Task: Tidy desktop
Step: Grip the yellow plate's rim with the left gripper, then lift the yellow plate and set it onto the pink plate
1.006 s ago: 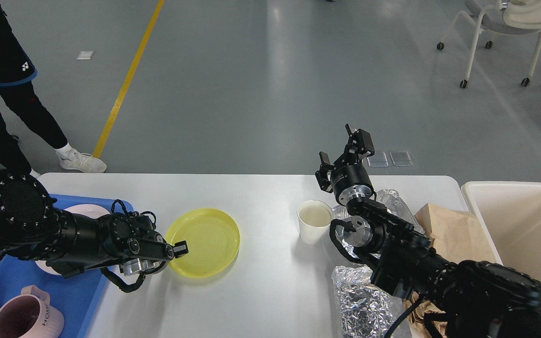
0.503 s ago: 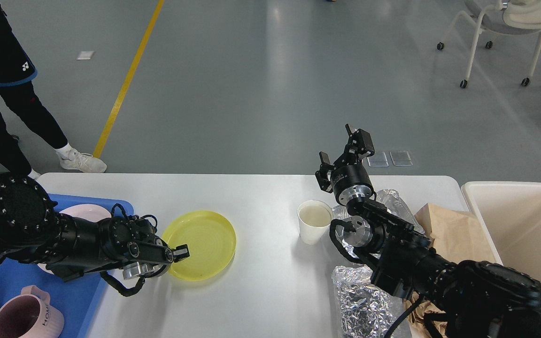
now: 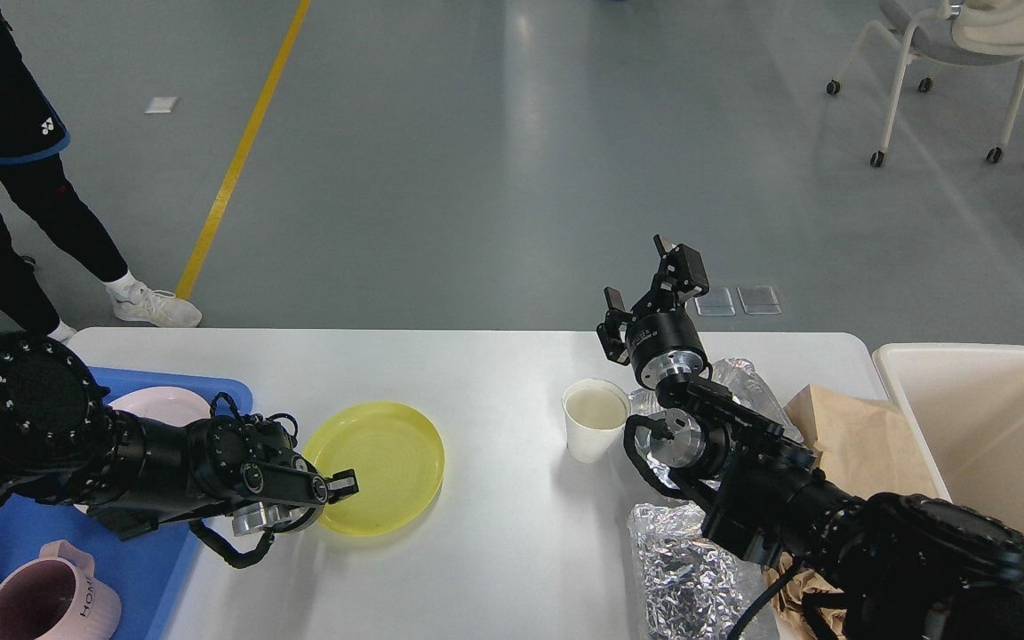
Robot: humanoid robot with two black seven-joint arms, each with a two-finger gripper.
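Note:
The white desktop (image 3: pixel 485 364) carries a yellow plate (image 3: pixel 388 462) left of centre. My left gripper (image 3: pixel 340 486) is shut on the plate's near-left rim, low over the table. A white paper cup (image 3: pixel 595 420) stands right of centre. Crumpled foil lies right of the cup (image 3: pixel 743 372) and near the front edge (image 3: pixel 685 569). A brown paper bag (image 3: pixel 863 444) lies at the right end. My right gripper (image 3: pixel 652 280) is open and empty, raised above the far edge behind the cup.
A blue tray (image 3: pixel 152 556) at the left holds a pink plate (image 3: pixel 161 404) and a pink mug (image 3: pixel 45 604). A cream bin (image 3: pixel 1010 418) stands off the right end. A person (image 3: pixel 14 178) stands at the far left, a chair (image 3: pixel 956 44) at the far right.
My left gripper has pulled the yellow plate a little to the left and towards me. The right arm has not moved.

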